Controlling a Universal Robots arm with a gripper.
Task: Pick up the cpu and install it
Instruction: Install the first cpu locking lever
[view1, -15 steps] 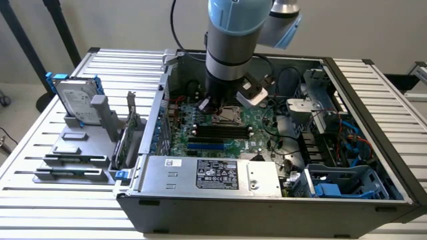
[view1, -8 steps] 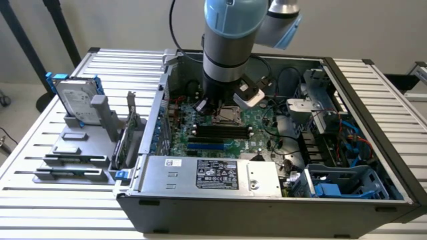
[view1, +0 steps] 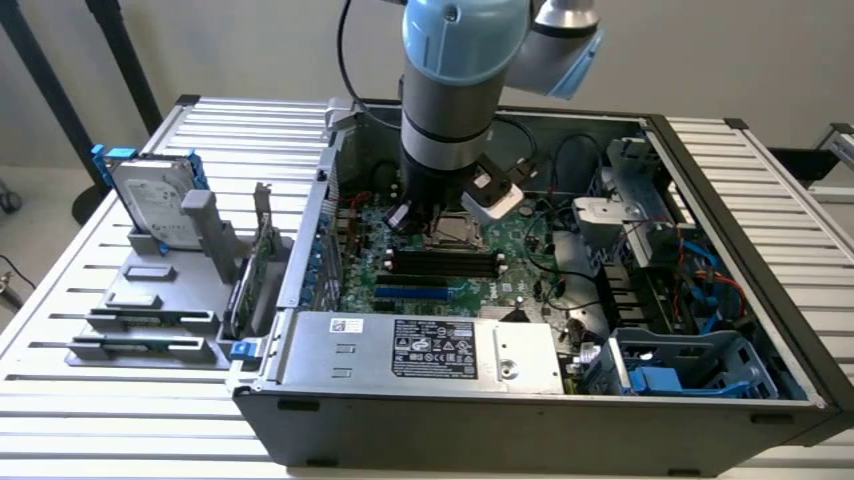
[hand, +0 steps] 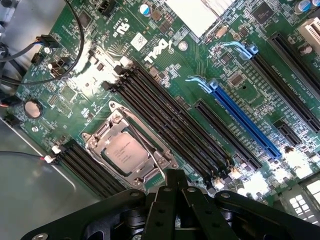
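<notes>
cpu (hand: 126, 152) sits in socket (hand: 129, 150) — looks seated. gripper (hand: 175, 181) closed, empty, just above it. Check it lies flat — corners flush.

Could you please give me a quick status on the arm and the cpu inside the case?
Gripper shut, jaws together, holding nothing. Cpu seated in the motherboard socket, gripper just above it. Nothing between them.
</notes>
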